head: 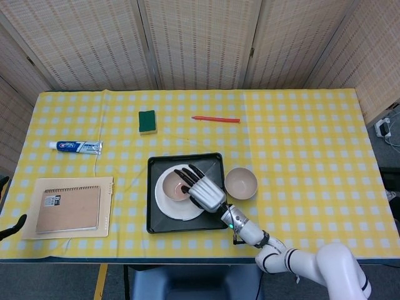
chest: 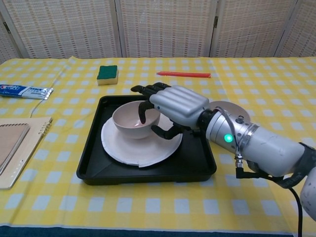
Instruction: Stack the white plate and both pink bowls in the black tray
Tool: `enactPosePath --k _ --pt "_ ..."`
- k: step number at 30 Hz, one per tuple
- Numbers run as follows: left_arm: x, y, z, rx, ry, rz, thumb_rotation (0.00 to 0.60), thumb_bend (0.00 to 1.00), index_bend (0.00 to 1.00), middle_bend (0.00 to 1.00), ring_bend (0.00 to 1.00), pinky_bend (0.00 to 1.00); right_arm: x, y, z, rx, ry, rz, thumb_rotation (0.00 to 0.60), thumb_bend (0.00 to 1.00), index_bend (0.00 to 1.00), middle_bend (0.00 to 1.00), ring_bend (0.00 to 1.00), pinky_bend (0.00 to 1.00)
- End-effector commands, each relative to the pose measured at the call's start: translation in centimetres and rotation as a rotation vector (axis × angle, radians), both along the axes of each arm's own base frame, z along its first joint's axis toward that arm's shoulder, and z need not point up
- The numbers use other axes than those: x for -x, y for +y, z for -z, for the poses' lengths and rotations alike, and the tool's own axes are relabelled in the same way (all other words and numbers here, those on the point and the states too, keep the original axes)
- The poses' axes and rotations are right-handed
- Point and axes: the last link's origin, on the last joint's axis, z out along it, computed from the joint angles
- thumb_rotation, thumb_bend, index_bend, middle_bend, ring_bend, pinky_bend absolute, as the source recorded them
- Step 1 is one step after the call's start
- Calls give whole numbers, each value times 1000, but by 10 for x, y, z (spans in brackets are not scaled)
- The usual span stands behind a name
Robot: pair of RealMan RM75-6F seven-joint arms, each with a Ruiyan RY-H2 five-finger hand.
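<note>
1 pink bowl (chest: 134, 120) sits on the white plate (chest: 140, 144) inside the black tray (chest: 196, 163), with the right robot hand (chest: 170, 106) open around its rim, letting go, fingers (chest: 143, 109) inside and thumb outside. 1 more pink bowl (head: 240, 182) stands on the tabletop (head: 300, 150) just right of the tray. Left of the tray, only fingertips of the left robot hand (head: 10, 226) show; I cannot tell its state.
</note>
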Motion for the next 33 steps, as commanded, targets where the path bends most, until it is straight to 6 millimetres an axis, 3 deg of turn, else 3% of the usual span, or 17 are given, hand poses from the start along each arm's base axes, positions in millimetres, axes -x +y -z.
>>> enactPosePath --k 1,5,13,22,29,33 --pt "0 0 2 7 -1 -2 600 326 0 0 0 0 0 1 0 -4 -8 -5 600 530 146 0 0 0" --pt "1 0 2 23 -4 -11 600 349 0 0 0 0 2 4 -6 -5 -27 -20 600 531 8 0 0 0" --pt "0 2 6 31 11 -10 600 371 0 0 0 0 23 17 -44 14 -110 -17 600 530 0 0 0 0" --pt "-3 4 14 52 36 -2 600 370 0 0 0 0 80 36 -88 38 -115 58 600 530 0 0 0 0" --pt "-6 2 16 65 31 13 600 370 0 0 0 0 118 47 -116 117 -39 69 600 531 146 0 0 0" --pt "-5 3 16 67 32 10 600 370 0 0 0 0 134 47 -119 139 -9 96 600 530 236 0 0 0"
